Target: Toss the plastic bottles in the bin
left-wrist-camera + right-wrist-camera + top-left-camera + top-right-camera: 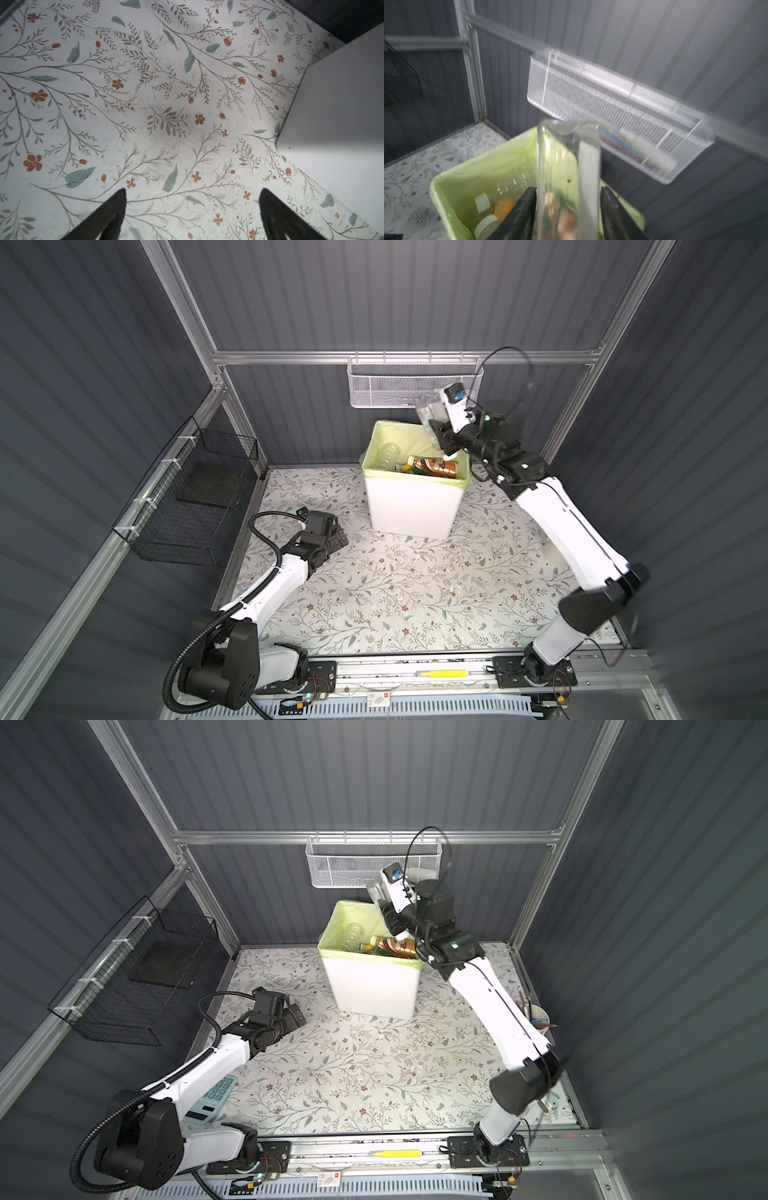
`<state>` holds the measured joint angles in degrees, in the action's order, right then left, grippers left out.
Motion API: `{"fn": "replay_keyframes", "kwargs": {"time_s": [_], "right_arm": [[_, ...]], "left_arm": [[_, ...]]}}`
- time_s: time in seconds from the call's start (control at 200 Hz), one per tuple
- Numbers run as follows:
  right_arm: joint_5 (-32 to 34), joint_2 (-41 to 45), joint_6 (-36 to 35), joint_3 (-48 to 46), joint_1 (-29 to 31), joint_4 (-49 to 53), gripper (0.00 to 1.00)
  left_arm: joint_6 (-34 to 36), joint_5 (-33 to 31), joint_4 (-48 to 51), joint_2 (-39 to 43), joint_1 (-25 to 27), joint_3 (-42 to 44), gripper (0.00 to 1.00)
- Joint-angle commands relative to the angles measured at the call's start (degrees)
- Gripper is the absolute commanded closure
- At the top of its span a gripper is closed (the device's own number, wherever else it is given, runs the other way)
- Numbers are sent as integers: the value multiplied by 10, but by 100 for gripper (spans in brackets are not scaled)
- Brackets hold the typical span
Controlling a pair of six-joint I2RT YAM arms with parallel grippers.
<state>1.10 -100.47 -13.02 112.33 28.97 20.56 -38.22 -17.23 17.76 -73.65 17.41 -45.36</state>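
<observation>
A clear plastic bottle (pixel 566 158) stands between the fingers of my right gripper (pixel 568 191), which are opening. In both top views this gripper (pixel 432 426) has the bottle (pixel 427 409) above the back right corner of the bin (pixel 411 510), a tall white basket with a lime-green bag. Inside lie a brown-labelled bottle (pixel 436 466), a clear one (pixel 390 454) and others with white and orange caps (pixel 502 208). My left gripper (pixel 338 537) hovers open and empty over the floral table, left of the bin (pixel 342 104).
A white mesh basket (pixel 411 383) hangs on the back rail just behind the right gripper. A black wire basket (pixel 195 497) hangs on the left wall. A cup of pens (pixel 538 1017) stands at the right edge, and a calculator (pixel 212 1098) lies under the left arm.
</observation>
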Motion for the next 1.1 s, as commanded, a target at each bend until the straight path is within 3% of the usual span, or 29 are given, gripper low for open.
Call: {"fn": "replay_keyframes", "kwargs": {"time_s": [0.0,0.05,0.215,0.425,0.781,0.936,1.091], "right_arm": [[1,25,30,55,0,36,8],[5,42,37,66,0,21,1],[18,126,64,27,2,-72,1],[81,213,29,-112,-4,-122,1],[98,415,79,-625,-137,-319,1],[103,437,134,-804,-206,-406,1],[97,419,172,-916,-254,-519,1]], "left_arm": [[-3,6,-1,-3,-4,2,0],[-2,6,-1,0,-4,3,0],[-1,7,-2,8,-4,10,0],[11,-6,8,9,-5,7,0],[51,-72,-3,20,-4,10,0],[74,-99,-17,15,-4,11,0],[98,-134,-49,18,-4,24,0]]}}
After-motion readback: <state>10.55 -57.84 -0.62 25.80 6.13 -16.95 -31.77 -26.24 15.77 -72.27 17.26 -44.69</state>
